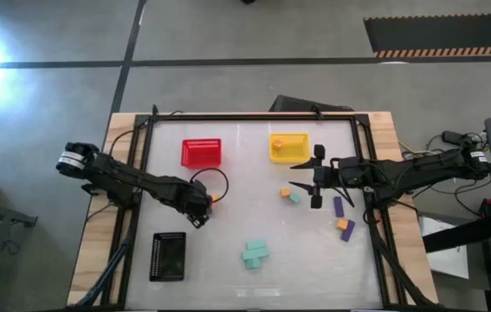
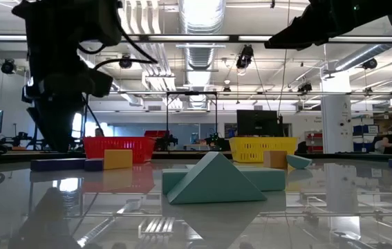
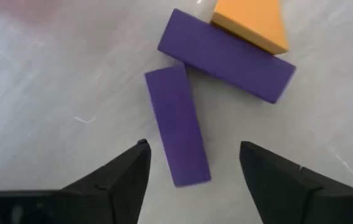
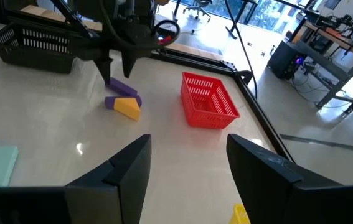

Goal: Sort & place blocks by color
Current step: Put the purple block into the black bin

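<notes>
My left gripper (image 1: 200, 214) points down at the table's left middle, open, its fingers on either side of a purple block's (image 3: 177, 124) near end, above it. That block lies flat. Its far end meets a second purple block (image 3: 226, 55), against which an orange wedge (image 3: 251, 22) lies. In the right wrist view the left gripper (image 4: 117, 62) hangs just over these blocks (image 4: 123, 93). My right gripper (image 1: 317, 178) waits open and nearly level near the yellow basket (image 1: 287, 146), with nothing between its fingers (image 4: 132, 165).
A red basket (image 1: 202, 152) stands at the far middle and a black basket (image 1: 168, 256) at the near left. Teal blocks (image 1: 256, 253) lie near the front middle. Orange, teal and purple blocks (image 1: 294, 197) (image 1: 339, 206) (image 1: 345, 227) lie at the right.
</notes>
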Tool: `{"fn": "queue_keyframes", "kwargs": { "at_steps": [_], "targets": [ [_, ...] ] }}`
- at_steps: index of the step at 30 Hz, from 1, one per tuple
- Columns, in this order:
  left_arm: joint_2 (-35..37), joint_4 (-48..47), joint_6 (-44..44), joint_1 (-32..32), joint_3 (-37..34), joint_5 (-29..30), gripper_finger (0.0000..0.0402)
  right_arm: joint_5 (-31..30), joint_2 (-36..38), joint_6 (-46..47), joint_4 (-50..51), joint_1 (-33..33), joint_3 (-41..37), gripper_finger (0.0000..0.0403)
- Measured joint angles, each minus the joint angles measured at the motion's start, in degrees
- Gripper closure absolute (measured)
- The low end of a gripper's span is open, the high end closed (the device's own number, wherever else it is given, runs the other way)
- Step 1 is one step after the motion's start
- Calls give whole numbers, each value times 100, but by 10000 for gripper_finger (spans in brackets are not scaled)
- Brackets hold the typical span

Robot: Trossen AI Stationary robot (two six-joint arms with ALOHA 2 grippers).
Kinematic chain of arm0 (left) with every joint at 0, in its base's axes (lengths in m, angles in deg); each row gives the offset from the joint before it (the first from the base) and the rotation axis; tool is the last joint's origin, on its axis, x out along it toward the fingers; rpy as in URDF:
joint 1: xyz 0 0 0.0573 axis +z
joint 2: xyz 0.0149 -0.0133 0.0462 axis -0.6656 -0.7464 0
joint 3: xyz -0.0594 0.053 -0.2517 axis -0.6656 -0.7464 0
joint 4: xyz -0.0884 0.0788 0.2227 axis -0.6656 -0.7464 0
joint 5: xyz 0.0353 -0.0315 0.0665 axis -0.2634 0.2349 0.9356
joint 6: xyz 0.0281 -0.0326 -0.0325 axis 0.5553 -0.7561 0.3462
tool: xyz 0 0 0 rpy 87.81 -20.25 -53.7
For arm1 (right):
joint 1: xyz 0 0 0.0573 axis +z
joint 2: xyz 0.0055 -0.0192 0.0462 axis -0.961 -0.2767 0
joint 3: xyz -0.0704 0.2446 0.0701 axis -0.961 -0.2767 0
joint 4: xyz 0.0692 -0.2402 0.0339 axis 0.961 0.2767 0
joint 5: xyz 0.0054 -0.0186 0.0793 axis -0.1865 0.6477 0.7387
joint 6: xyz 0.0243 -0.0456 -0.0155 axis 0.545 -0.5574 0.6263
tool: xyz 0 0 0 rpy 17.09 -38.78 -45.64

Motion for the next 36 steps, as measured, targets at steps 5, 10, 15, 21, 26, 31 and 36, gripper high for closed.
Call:
{"fn": "queue_keyframes", "kwargs": {
  "at_steps": [5,10,15,21,26,31,36],
  "targets": [
    [-113,103,-50,8,-150,335,164,-2,0,0,-1,0,-1,202],
    [-159,299,-46,11,-270,439,178,-2,0,1,0,0,-1,202],
    [-222,379,-46,9,-418,437,215,-2,0,0,0,0,-1,202],
    [-235,412,-46,7,-458,432,282,-2,0,0,3,0,-1,202],
    [-217,391,-44,7,-458,440,315,-2,0,0,4,0,-1,202],
    [-209,337,-44,7,-440,500,315,-3,0,13,3,1,-1,202],
    [-83,-178,-42,7,-60,511,315,-2,0,47,5,0,-1,202]
  ]
}}
